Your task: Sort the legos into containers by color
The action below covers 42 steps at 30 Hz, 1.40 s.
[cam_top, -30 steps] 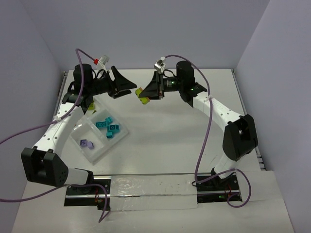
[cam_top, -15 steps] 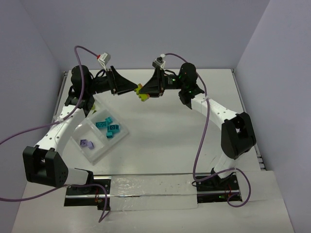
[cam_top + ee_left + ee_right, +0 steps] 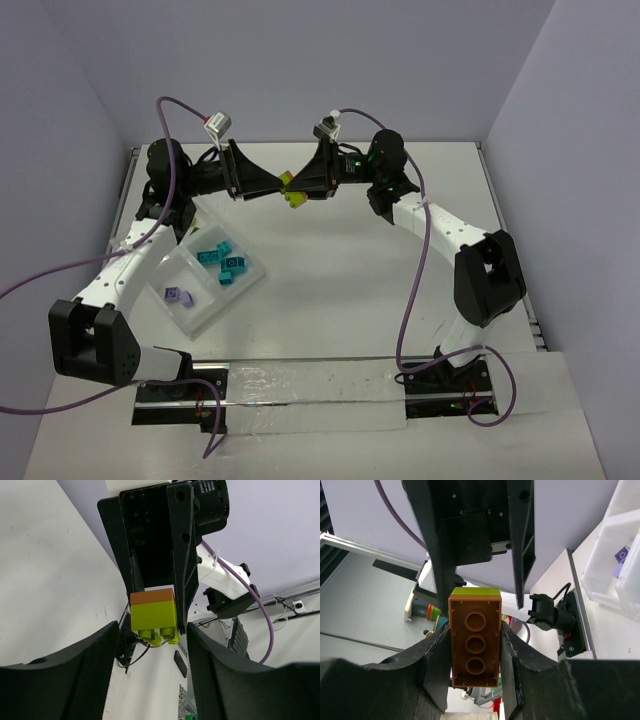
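Observation:
My right gripper (image 3: 297, 187) is shut on an orange lego (image 3: 475, 650) held up in the air. A lime green lego (image 3: 152, 616) is clipped to it, studs pointing at my left gripper (image 3: 279, 184). That gripper faces the right one tip to tip. In the left wrist view its jaws flank the lime studs, open, with a gap on each side. The clear tray of containers (image 3: 238, 288) lies on the table below the left arm. One compartment holds several teal legos (image 3: 225, 262) and another two purple legos (image 3: 178, 295).
Purple cables (image 3: 420, 290) loop from both arms. Grey walls close in the white table (image 3: 340, 270) on the left, back and right. The arm bases sit on a rail (image 3: 310, 385) at the near edge.
The left gripper has moved right, up to the stack, and its jaws have narrowed around the lime end. The right gripper has shifted slightly left and up with the stack.

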Motion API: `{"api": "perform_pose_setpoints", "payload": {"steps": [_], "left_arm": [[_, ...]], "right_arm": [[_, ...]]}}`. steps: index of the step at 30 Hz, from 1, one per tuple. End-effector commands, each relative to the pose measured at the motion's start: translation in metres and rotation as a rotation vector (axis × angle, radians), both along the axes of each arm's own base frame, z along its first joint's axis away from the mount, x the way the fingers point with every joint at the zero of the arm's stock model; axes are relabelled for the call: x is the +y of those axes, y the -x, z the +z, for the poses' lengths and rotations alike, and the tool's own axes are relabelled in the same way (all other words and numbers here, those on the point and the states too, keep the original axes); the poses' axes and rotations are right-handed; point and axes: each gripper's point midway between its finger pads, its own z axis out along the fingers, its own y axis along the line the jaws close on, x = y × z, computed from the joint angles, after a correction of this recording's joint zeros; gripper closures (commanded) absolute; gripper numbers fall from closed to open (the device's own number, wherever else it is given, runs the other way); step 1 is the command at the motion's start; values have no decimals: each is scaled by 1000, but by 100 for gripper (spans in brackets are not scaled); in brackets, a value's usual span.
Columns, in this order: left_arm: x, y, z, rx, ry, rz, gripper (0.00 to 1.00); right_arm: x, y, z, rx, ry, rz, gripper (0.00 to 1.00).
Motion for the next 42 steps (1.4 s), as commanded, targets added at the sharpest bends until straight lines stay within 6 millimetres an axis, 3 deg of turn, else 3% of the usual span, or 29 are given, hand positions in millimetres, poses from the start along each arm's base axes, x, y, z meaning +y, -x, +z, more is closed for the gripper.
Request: {"api": "perform_pose_setpoints", "payload": {"steps": [1,3,5,7,8,14,15,21,32,42], "left_arm": [[1,11,13,-62,20,-28,44],[1,11,14,-62,21,-29,48],[1,12,15,-63,22,-31,38],[1,11,14,-57,22,-31,40],[1,9,14,-55,22,-29,44],[0,4,10,-34,16,-20,98],[0,5,10,-29,16,-22,100],[8,8,11,-45,3,19,100],[55,3,4,-37,3,191,100],[65,-8,8,-39,-2,246,100]], "right_arm": [[4,2,13,-66,-29,5,100],[5,2,11,-65,-23,4,100],[5,3,11,-78,-19,4,100],[7,2,9,-86,-5,3,100],[7,1,7,-88,4,2,100],[9,2,2,-84,23,-2,100],[8,2,0,-82,22,-5,100],[1,-5,1,-57,1,-43,100],[-11,-2,-5,-14,-32,-47,100],[-11,-4,-16,11,0,-33,100]]}}
